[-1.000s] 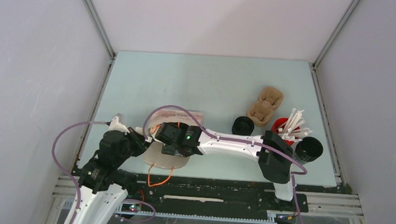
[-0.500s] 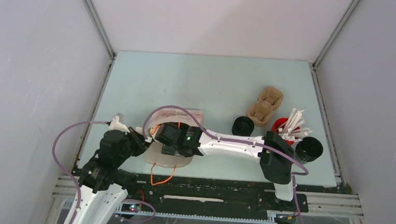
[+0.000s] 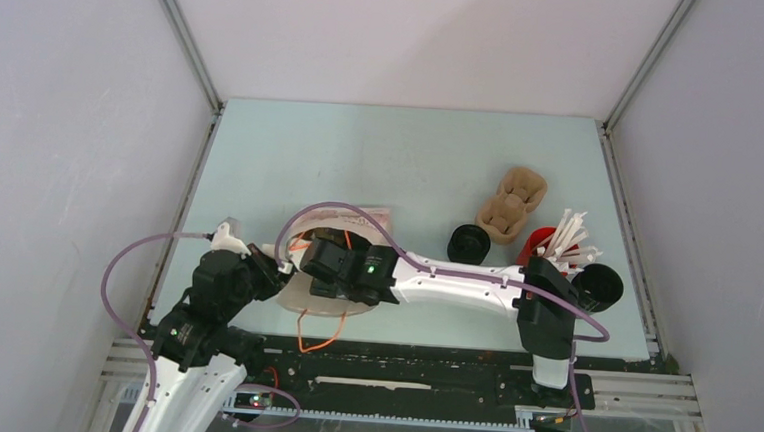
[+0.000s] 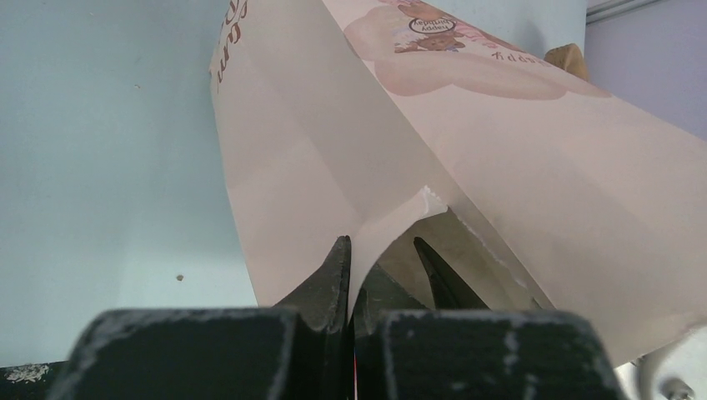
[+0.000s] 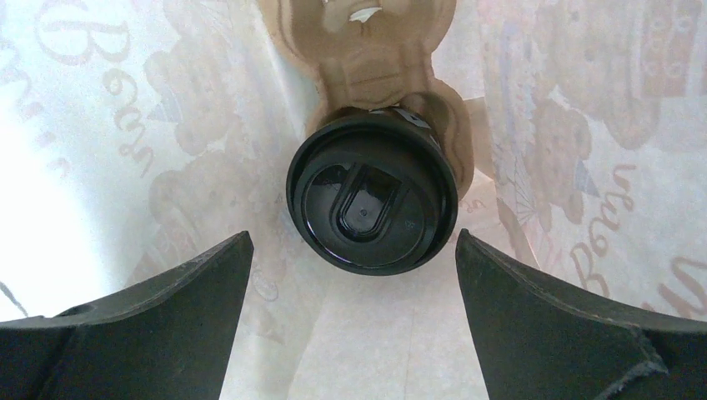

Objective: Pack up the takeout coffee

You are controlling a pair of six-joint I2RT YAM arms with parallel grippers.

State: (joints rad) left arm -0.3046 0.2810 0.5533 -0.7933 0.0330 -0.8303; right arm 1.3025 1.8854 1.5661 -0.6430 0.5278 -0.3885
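Pinching the open edge of the pale, teddy-bear-printed paper bag point(image 4: 333, 125), the left gripper point(image 4: 379, 248) has its jaws clamped tight on a fold of paper. The right gripper point(image 5: 352, 242) is reaching inside the bag, its fingers spread wide apart and gripping nothing. Just beyond them is the takeout coffee point(image 5: 371, 196), a round, all-black, lidded disposable cup, deep inside the bag and seated in a brown moulded-pulp carrier point(image 5: 367, 50). Outside, to the right of the bag, stand 2 open black cups point(image 3: 469, 243), a second pulp carrier point(image 3: 512, 204) and a red cup of white sticks point(image 3: 555, 245).
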